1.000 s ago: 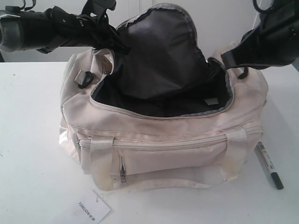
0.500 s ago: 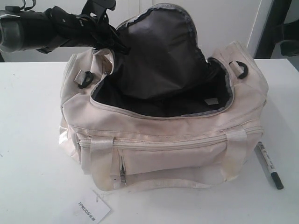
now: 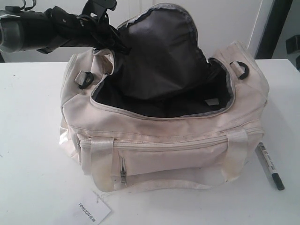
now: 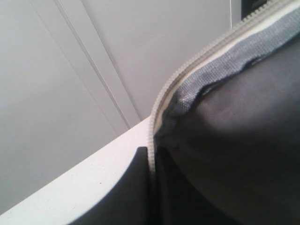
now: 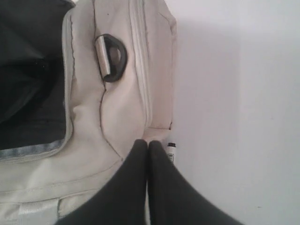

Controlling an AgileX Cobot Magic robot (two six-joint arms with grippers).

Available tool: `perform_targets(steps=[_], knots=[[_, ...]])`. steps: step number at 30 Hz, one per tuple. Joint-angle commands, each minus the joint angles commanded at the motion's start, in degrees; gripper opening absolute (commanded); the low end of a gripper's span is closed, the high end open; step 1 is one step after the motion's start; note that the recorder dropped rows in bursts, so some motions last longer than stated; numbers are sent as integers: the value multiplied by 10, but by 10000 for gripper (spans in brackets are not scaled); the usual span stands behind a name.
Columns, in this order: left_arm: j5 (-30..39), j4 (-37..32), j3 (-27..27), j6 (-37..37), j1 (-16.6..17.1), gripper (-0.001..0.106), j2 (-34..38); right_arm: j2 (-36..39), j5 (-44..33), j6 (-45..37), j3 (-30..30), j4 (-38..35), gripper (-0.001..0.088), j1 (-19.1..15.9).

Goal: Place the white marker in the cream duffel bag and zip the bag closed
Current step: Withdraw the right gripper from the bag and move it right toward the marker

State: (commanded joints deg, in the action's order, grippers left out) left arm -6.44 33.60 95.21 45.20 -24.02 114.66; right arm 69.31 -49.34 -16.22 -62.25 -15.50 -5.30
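Note:
The cream duffel bag (image 3: 164,140) stands unzipped on the white table, its dark-lined flap (image 3: 159,51) raised. My left gripper (image 3: 111,41) holds that flap up at the bag's left end. In the left wrist view it (image 4: 151,157) is shut on the flap's zipper edge (image 4: 187,70). The white marker (image 3: 269,165) with a dark cap lies on the table by the bag's front right corner. In the right wrist view my right gripper (image 5: 148,143) is shut and empty, above the bag's right end (image 5: 122,98), with the marker (image 5: 170,153) peeking out beside it.
A black end ring (image 3: 242,69) sits on the bag's right end, shown too in the right wrist view (image 5: 114,57). A white "TONLION" tag (image 3: 91,211) lies on the table (image 3: 33,140) in front. A wall stands behind.
My right arm has drawn back from the bag's right end and nearly left the exterior view to the right. The left gripper still holds the flap in the same place.

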Motion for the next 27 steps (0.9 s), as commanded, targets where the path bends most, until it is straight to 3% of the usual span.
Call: perform_targets(steps=[9, 19, 27], knots=[[0, 0, 0, 0, 0, 0, 0, 1, 12, 24, 77, 14, 0, 0], [0, 0, 0, 0, 0, 0, 0, 16, 23, 36, 121, 28, 0, 0], [0, 0, 0, 0, 0, 0, 0, 74, 15, -4, 123, -6, 0, -67]])
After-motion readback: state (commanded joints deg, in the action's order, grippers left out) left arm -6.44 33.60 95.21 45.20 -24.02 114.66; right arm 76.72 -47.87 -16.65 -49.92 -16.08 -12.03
